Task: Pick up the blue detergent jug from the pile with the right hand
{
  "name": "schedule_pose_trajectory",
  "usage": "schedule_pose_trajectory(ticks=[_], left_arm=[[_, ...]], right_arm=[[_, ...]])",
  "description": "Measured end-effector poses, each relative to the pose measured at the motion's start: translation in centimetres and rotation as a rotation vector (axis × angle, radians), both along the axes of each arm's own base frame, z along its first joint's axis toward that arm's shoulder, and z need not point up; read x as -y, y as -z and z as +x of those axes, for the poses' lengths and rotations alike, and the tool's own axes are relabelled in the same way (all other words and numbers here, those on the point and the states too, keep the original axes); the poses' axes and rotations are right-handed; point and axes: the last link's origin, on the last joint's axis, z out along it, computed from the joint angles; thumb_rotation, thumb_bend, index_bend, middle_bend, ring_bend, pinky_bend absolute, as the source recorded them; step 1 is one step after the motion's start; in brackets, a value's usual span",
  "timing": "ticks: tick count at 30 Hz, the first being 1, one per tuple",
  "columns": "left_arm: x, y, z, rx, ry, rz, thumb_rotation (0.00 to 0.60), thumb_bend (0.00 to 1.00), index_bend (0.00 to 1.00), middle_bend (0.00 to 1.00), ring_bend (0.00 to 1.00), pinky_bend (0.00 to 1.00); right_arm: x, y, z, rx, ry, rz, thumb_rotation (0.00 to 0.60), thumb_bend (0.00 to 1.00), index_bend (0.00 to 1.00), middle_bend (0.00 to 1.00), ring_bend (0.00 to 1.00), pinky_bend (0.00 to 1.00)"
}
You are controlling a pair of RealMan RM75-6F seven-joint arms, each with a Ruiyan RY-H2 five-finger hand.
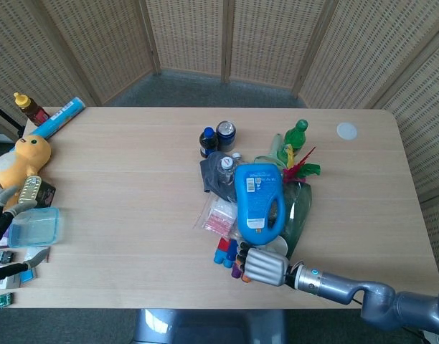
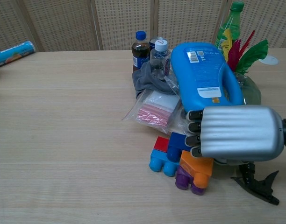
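Note:
The blue detergent jug (image 1: 258,201) (image 2: 203,77) lies label-up on top of the pile at mid-table, its far end tilted to the left. My right hand (image 1: 266,266) (image 2: 239,133) is at the jug's near end, fingers curled in around it; the fingertips are hidden beneath. The hand covers the jug's cap end. My left hand (image 1: 6,204) shows at the left table edge in the head view, fingers apart, holding nothing.
Toy blocks (image 2: 180,161) lie just left of my right hand, a zip bag (image 2: 154,109) beyond them. Small bottles (image 1: 209,140), a green bottle (image 1: 296,132), feathers (image 2: 248,53) and a grey cloth (image 2: 147,79) surround the jug. A black spray bottle trigger head lies under my wrist.

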Motion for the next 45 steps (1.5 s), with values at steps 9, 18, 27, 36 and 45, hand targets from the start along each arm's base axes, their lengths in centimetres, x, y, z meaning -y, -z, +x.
schedule_pose_trajectory(ticks=[9, 18, 27, 36, 45], left_arm=[[0.0, 0.2, 0.1, 0.001, 0.003, -0.007, 0.6, 0.0, 0.24, 0.0, 0.0, 0.0], [-0.1, 0.1, 0.1, 0.009, 0.003, -0.006, 0.6, 0.0, 0.24, 0.0, 0.0, 0.0], [0.1, 0.1, 0.3, 0.007, 0.007, -0.007, 0.6, 0.0, 0.24, 0.0, 0.0, 0.0], [0.1, 0.1, 0.2, 0.01, 0.008, -0.007, 0.6, 0.0, 0.24, 0.0, 0.0, 0.0], [0.1, 0.2, 0.4, 0.012, 0.01, -0.009, 0.6, 0.0, 0.24, 0.0, 0.0, 0.0]], right_arm=[[-0.9, -2.5, -0.9, -0.006, -0.006, -0.01, 0.6, 0.1, 0.8, 0.72, 0.63, 0.59], [-1.6, -5.7, -0.6, 0.014, 0.011, -0.061, 0.6, 0.11, 0.82, 0.74, 0.64, 0.61], [-1.9, -7.0, -0.7, 0.041, 0.019, -0.083, 0.6, 0.12, 0.83, 0.78, 0.76, 0.73], [-1.5, -10.2, 0.5, 0.152, -0.016, -0.148, 0.6, 0.15, 0.83, 0.8, 0.83, 0.8], [1.4, -15.8, 4.5, 0.246, -0.059, -0.302, 0.6, 0.15, 0.83, 0.8, 0.83, 0.8]])
